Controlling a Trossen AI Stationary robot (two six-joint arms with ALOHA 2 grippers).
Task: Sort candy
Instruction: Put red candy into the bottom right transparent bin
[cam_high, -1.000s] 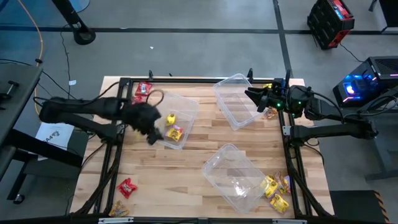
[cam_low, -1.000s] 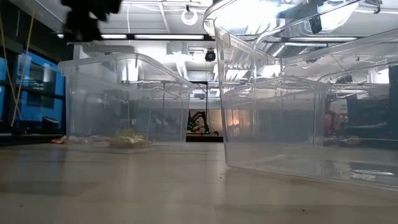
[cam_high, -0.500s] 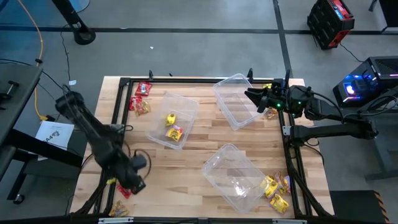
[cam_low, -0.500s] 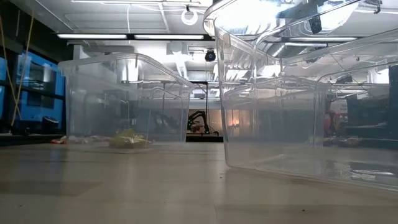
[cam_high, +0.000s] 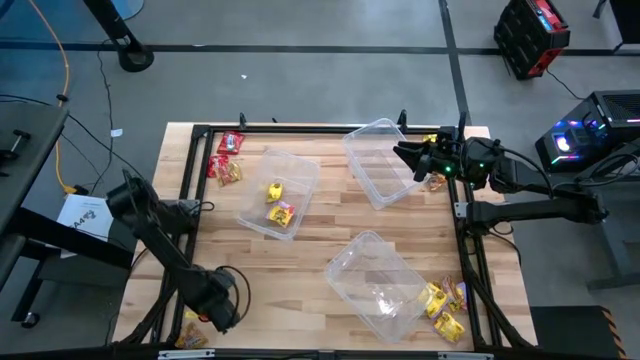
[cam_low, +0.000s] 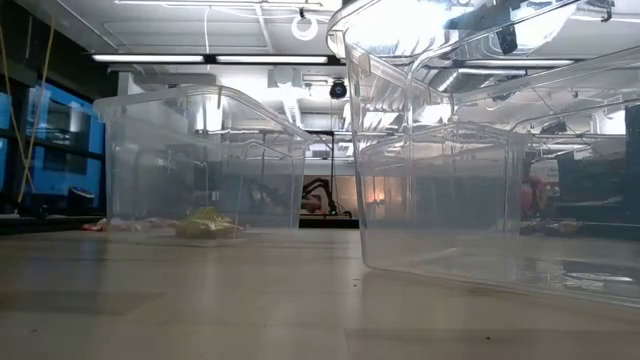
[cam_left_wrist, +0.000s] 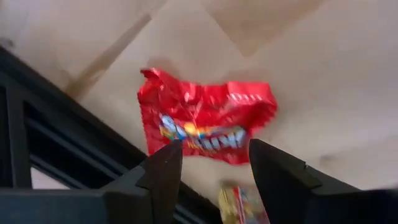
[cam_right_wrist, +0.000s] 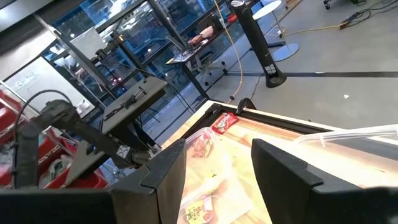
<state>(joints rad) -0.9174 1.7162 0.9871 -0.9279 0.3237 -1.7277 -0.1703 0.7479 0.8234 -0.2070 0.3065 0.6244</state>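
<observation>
A: Where is the candy?

B: It lies in several groups; two yellow sweets (cam_high: 279, 203) sit inside the clear tub on the left (cam_high: 300, 168), and red packets (cam_high: 229, 143) lie on the table (cam_high: 320, 240) just beyond that tub, near the far left corner; more yellow pieces (cam_high: 440, 308) are heaped at the near right, just beside the nearest tub (cam_high: 352, 259); a red packet (cam_left_wrist: 205, 123) lies flat on the wood at the near left corner, with a yellow piece (cam_left_wrist: 239, 204) near it by the dark frame.

A: And the claws?

B: The left claw (cam_left_wrist: 210, 171) is low over that near left corner, directly above the red packet; its two dark fingers (cam_left_wrist: 163, 169) stand apart with the packet showing between them, so it is open and grips nothing; the right claw (cam_high: 404, 156) waits at the far right, by the rim of the third tub (cam_high: 372, 133); its fingers are spread too, and empty.

A: What does the low camera give?

B: Two clear tubs on the tabletop, one holding a yellow sweet (cam_low: 207, 224); the right claw shows at the top edge.
</observation>
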